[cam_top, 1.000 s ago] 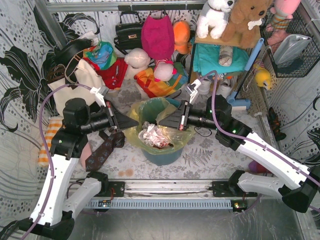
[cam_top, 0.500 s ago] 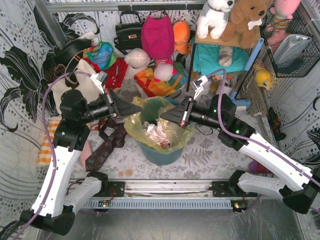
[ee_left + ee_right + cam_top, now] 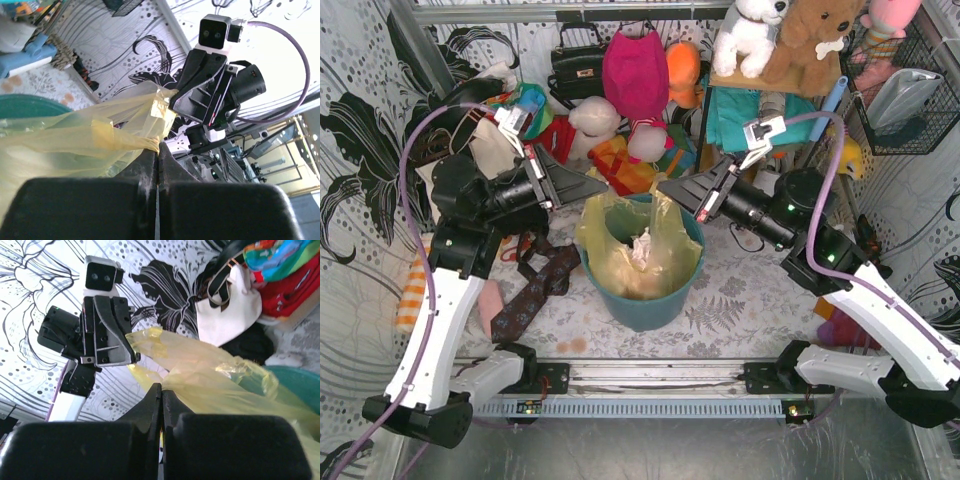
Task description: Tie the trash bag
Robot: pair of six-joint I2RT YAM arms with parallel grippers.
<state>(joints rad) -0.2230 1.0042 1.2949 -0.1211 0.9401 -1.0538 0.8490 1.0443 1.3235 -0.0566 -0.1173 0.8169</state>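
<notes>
The yellow translucent trash bag (image 3: 635,250) stands in the teal bin (image 3: 645,300), its mouth pulled up above the bin's rim, with crumpled paper inside it. My left gripper (image 3: 603,187) is shut on the bag's left rim, pinching a gathered fold (image 3: 145,142). My right gripper (image 3: 662,186) is shut on the bag's right rim (image 3: 200,375). Both sit above the bin, tips a short way apart, holding the bag's mouth up. In each wrist view the other gripper shows just behind the stretched plastic.
A cream tote (image 3: 485,150), a black handbag (image 3: 575,65), coloured bags and plush toys (image 3: 635,75) crowd the back. A shelf with teal cloth (image 3: 760,110) stands at back right. A patterned tie (image 3: 530,300) lies left of the bin. A wire basket (image 3: 910,90) hangs right.
Both grippers have risen and moved toward the back, pulling the bag's rim up out of the bin. The bag now stands taller and its mouth is narrower.
</notes>
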